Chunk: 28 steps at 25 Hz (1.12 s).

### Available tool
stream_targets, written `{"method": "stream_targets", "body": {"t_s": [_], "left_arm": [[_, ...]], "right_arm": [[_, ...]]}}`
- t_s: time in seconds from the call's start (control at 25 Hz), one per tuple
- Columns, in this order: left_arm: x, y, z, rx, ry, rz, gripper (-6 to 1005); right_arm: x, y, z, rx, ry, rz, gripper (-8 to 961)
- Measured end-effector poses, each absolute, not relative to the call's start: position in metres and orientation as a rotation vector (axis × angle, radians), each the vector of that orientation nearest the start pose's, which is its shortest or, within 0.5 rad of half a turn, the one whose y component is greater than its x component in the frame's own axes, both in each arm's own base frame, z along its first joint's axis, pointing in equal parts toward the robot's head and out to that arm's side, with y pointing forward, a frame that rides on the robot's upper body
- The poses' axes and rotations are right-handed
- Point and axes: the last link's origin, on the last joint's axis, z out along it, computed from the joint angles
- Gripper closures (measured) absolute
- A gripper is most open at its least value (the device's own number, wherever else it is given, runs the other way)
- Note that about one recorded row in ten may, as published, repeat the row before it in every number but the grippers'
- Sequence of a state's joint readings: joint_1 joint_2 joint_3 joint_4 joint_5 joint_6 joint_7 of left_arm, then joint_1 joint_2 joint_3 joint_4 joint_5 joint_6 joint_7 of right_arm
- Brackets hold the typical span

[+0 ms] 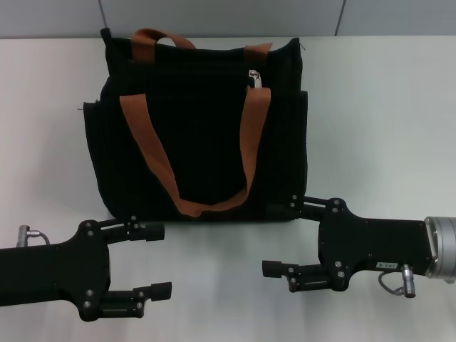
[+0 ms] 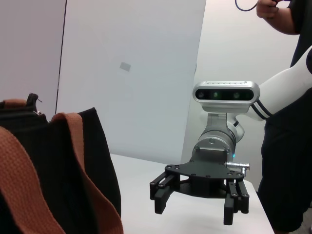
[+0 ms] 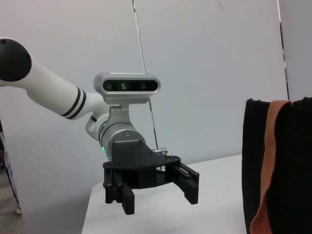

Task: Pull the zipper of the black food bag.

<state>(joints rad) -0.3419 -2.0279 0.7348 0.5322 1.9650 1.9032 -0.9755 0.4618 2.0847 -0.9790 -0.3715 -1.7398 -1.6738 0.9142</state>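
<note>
A: Black food bag point(image 1: 199, 128) stands upright on the white counter point(image 1: 377, 107), toward its far edge, with me facing its broad side. Where is the zipper?

B: Its silver zipper pull point(image 1: 254, 77) hangs near the bag's top edge, close to the right brown handle strap point(image 1: 254, 135). I cannot tell whether the zip is open or closed, so this fits either a pull still to come or one already made.

A: And your jaws?

B: Left jaws point(image 1: 158, 260) sit in front of the bag's near-left corner, fingers spread wide, holding nothing. Right jaws point(image 1: 283, 235) sit in front of its near-right corner, also spread and empty, the upper finger just beside the bag's bottom edge.

A: How would a pull go well?

B: My judgement: the tab is small and the cloth is soft, so one set of jaws should pinch the tab squarely while the other steadies the bag near it, then draw along the zip's line, not upward.

A: Counts?

B: One bag, two brown handles, one zipper pull, two sets of jaws.
</note>
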Motion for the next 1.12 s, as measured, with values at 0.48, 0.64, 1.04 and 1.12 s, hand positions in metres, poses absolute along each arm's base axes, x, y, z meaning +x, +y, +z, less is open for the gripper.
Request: {"method": "stream_targets", "body": {"t_s": [0.48,0.64,1.04,1.12], "left_arm": [[-0.2940,0.2302,0.0035,-2.891,-0.310,-0.965,214],[-0.2945,0.2291,0.0022,-2.891,-0.320,-0.971,214],[-0.2952,0.2281,0.0019,-2.890,-0.330,-0.974,214],[-0.2958,0.2273,0.0018,-2.889,-0.335,-0.974,214]], "right_arm": [[0.2549,0.2586,-0.0569,-2.892,0.262,1.008,135],[0.2549,0.2588,-0.0567,-2.889,0.249,1.006,135],[0.2549,0.2589,-0.0568,-2.888,0.243,1.005,135],[0.2544,0.2593,-0.0569,-2.890,0.240,1.005,135]]}}
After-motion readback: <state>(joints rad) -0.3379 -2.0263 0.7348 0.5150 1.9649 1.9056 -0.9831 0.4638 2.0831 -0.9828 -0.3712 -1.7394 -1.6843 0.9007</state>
